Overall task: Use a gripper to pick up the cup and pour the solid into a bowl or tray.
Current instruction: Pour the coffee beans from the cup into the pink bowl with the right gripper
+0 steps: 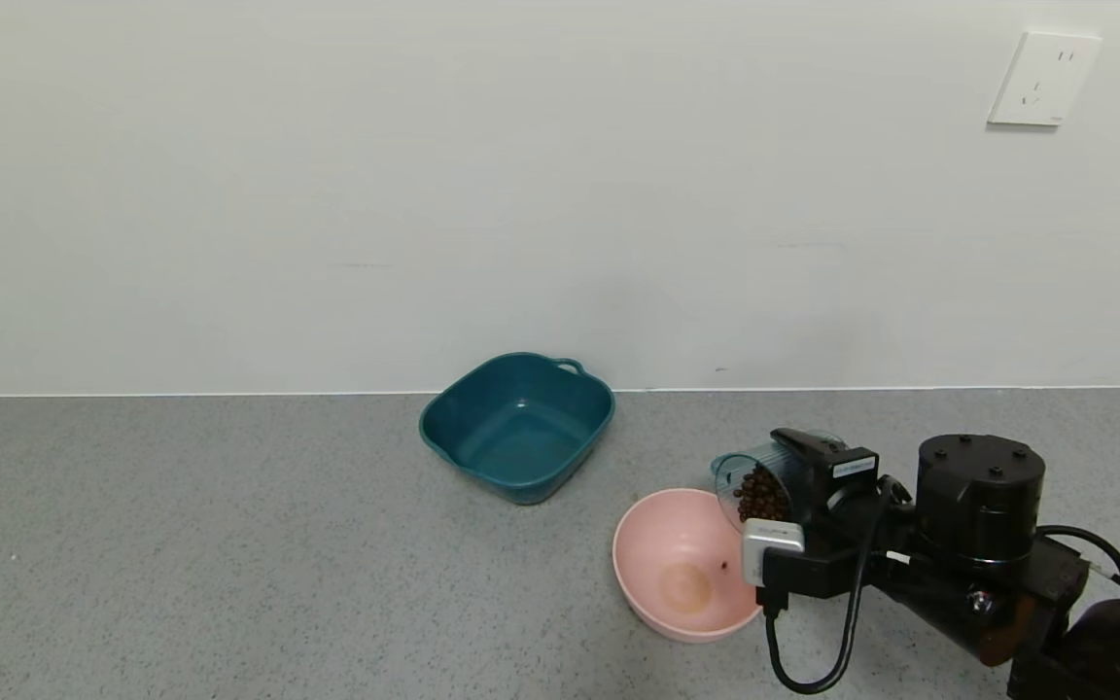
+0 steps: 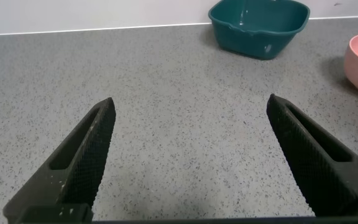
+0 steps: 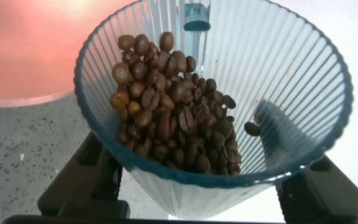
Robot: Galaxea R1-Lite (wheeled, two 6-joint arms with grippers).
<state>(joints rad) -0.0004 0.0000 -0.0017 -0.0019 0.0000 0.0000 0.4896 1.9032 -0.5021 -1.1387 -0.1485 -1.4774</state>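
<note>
Head view: the right hand (image 1: 793,486), clamped on the ribbed cup (image 1: 759,481), tips it over the pink bowl's (image 1: 647,574) rim. One coffee bean (image 1: 722,565) lies inside (most remain in the cup). Left hand (image 2: 188,162) gapes, idle.

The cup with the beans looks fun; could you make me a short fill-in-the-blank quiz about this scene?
1. The right pincer holds the cup tipped toward the pale ____ bowl.
2. The solid inside the cup looks like coffee ____.
3. The teal tub near the wall holds ____.
4. The left pincer hangs over the counter with its jaws ____.

Missing words: pink; beans; nothing; open
</note>
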